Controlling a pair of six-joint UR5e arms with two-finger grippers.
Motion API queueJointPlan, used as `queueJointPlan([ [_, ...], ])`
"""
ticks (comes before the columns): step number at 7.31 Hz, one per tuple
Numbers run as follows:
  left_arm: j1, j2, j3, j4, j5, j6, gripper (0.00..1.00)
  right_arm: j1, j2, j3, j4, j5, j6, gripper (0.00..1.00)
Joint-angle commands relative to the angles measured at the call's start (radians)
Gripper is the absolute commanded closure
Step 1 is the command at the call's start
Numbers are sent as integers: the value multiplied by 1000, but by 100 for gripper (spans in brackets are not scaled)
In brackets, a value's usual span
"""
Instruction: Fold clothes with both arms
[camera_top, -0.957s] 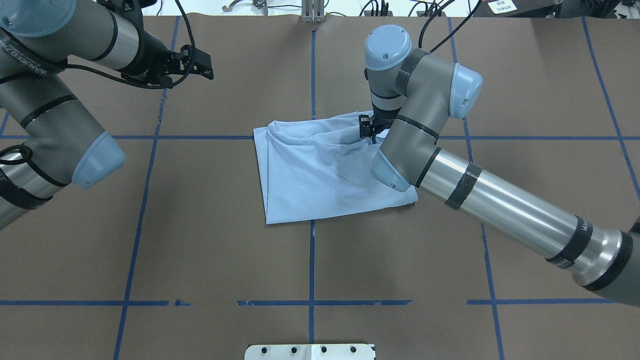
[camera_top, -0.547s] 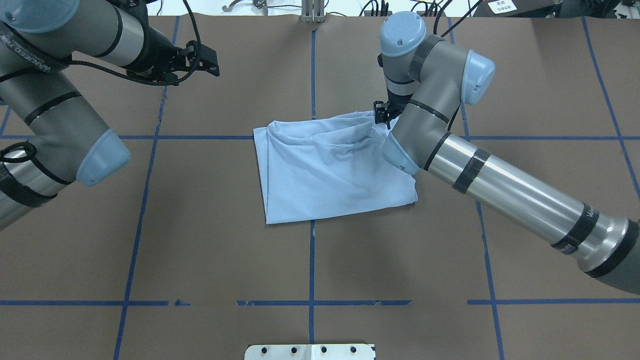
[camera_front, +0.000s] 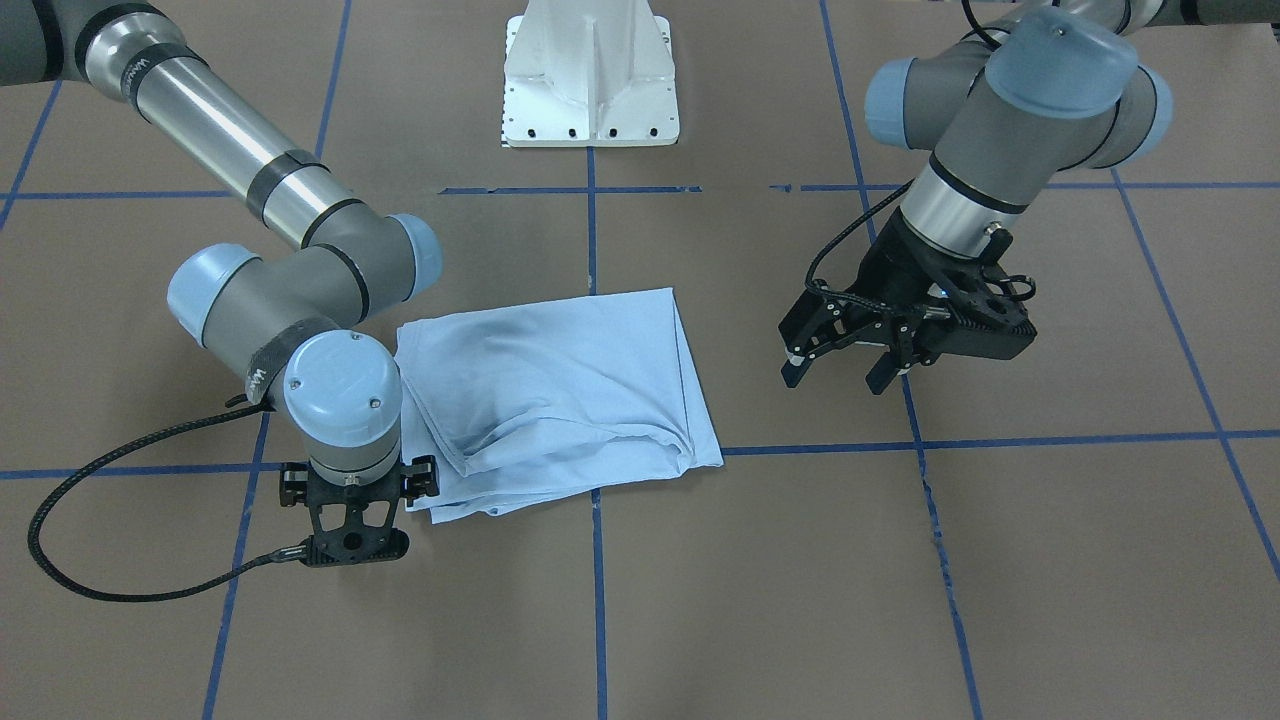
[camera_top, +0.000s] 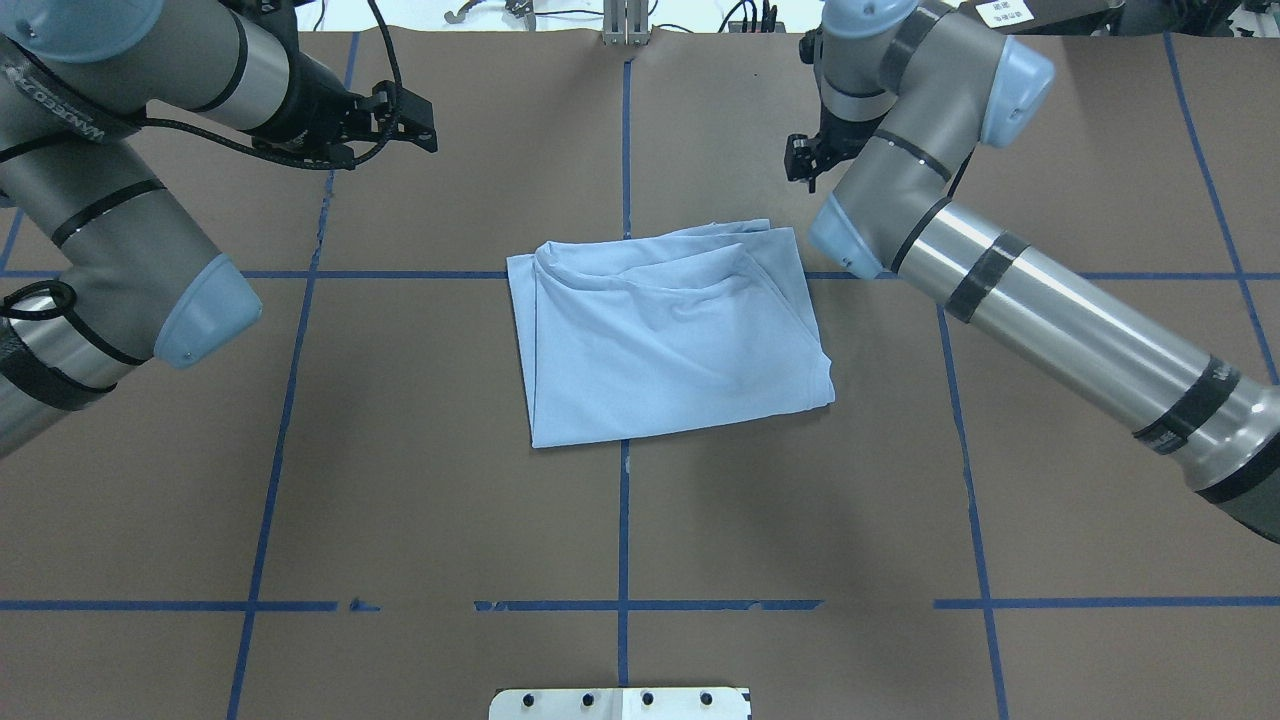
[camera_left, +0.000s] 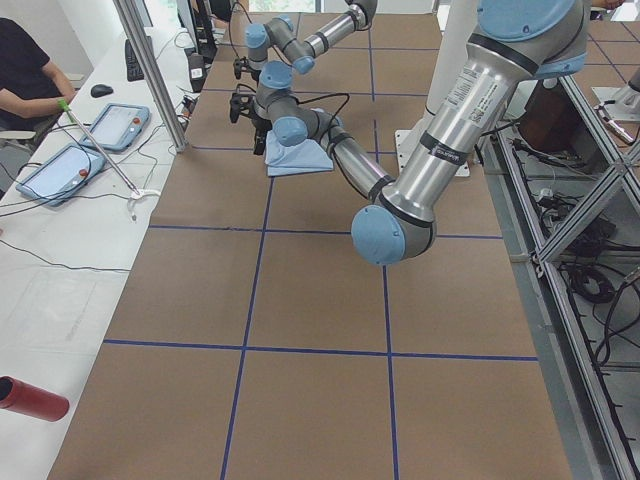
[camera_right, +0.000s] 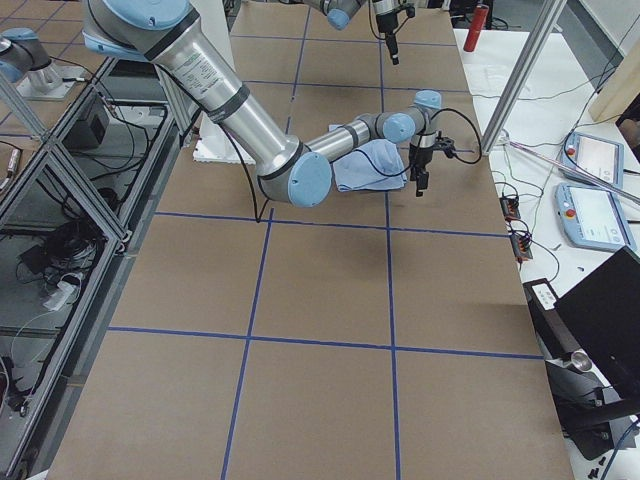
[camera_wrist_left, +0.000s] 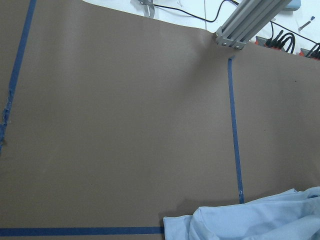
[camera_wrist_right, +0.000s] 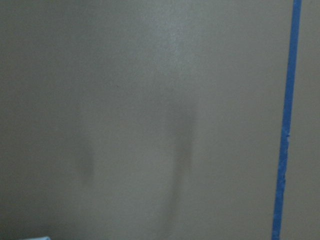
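The light blue T-shirt (camera_top: 670, 345) lies folded into a rough square in the middle of the table; it also shows in the front-facing view (camera_front: 560, 385) and at the bottom of the left wrist view (camera_wrist_left: 260, 222). Its print and neck tag are hidden. My right gripper (camera_top: 803, 165) points straight down above bare table just beyond the shirt's far right corner. It holds nothing, and two separate finger shadows in its wrist view suggest open jaws. My left gripper (camera_front: 838, 375) hangs open and empty above the table, well off to the shirt's far left side (camera_top: 425, 125).
The white pedestal base (camera_front: 590, 80) stands at the near edge. Blue tape lines (camera_top: 623, 520) grid the brown table. An aluminium post (camera_top: 625, 22) stands at the far edge. Beyond it, a side table carries tablets (camera_left: 60, 170), cables and a red bottle (camera_left: 30, 398).
My right gripper left the shirt's far right edge and moved up and away towards the far edge. The shirt stayed flat. The left arm barely moved.
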Motion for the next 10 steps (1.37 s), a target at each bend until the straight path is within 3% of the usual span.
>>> queueJointPlan([
  [1,-45,5,3,81,4,155,0,129,-52,53,-3,114,-88,0],
  [2,-92,31,20,103,2,261,0,221,-127,99,-1,186,-148,0],
  [4,-198,109,52,105,-1,491,0,431,-290,126,-4,342,-441,0],
  [6,-321,208,57,118,-5,742,0,555,-446,168,-7,412,-609,0],
  [8,-466,270,101,149,-108,1058,0,673,-621,213,-9,488,-770,0],
  [10,-595,321,151,193,-156,1397,0,752,-773,294,-10,487,-782,0],
])
